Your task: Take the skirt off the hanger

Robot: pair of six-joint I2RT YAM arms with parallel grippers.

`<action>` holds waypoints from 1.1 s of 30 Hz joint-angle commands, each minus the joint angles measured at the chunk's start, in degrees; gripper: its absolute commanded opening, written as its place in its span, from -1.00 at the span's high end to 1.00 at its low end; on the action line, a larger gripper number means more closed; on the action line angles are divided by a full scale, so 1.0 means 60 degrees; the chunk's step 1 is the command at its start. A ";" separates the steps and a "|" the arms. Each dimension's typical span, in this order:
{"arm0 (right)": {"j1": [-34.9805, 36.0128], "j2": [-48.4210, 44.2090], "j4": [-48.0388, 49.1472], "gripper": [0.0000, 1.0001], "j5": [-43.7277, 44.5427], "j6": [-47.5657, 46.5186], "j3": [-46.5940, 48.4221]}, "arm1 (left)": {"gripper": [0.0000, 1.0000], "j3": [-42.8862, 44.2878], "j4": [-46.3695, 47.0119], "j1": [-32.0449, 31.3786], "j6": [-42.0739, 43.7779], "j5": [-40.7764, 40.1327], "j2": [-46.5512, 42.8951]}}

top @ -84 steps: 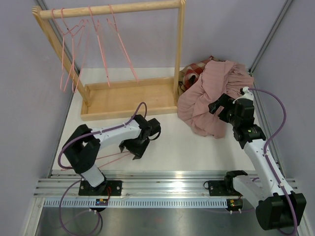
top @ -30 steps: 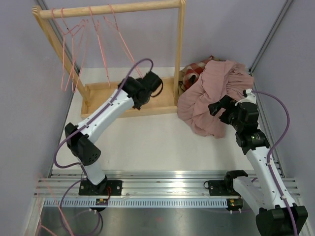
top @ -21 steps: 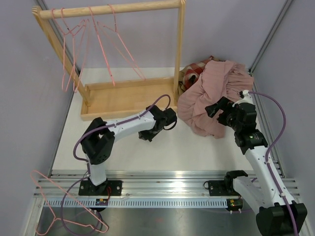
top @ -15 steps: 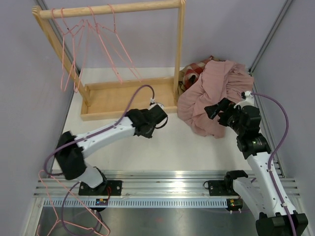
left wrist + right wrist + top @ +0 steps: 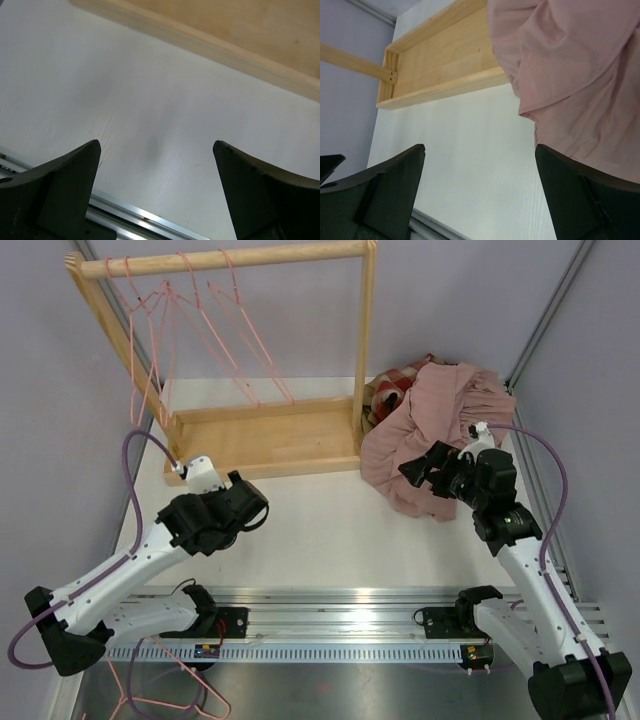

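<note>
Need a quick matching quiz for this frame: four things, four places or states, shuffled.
Things:
1. pink skirt
2. pink hangers
3. loose pink hanger
4. left gripper

Places or states:
a. open, over bare table
b. hooked on the wooden rack's top rail
c. heaped on the table, right of the rack
d. off the table, below its near edge, bottom left of the top view

Pairs: 1-c, 2-b, 3-d, 4-a

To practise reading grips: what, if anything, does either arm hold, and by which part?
Nothing. The left fingers are open above the table; the right fingers are open near the skirt.
</note>
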 commanded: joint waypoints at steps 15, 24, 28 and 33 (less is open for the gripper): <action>0.8798 0.5296 0.0015 -0.99 -0.0981 -0.2186 0.5238 | -0.97 -0.2986 0.5446 0.1881 0.3920 0.1690 -0.1819; 1.2781 0.5809 0.1667 -0.99 0.0323 -0.1487 0.4302 | -0.98 -0.1637 0.7352 0.4739 0.6547 0.4852 0.0525; 1.4147 0.7096 0.2063 -0.99 0.0882 -0.1603 0.4639 | -0.98 -0.1154 0.7822 0.5574 0.7118 0.6185 0.1037; 1.4618 0.9205 0.2211 -0.95 0.0516 -0.1662 0.6028 | -0.98 -0.0085 0.7414 0.6087 0.7675 0.7314 0.1492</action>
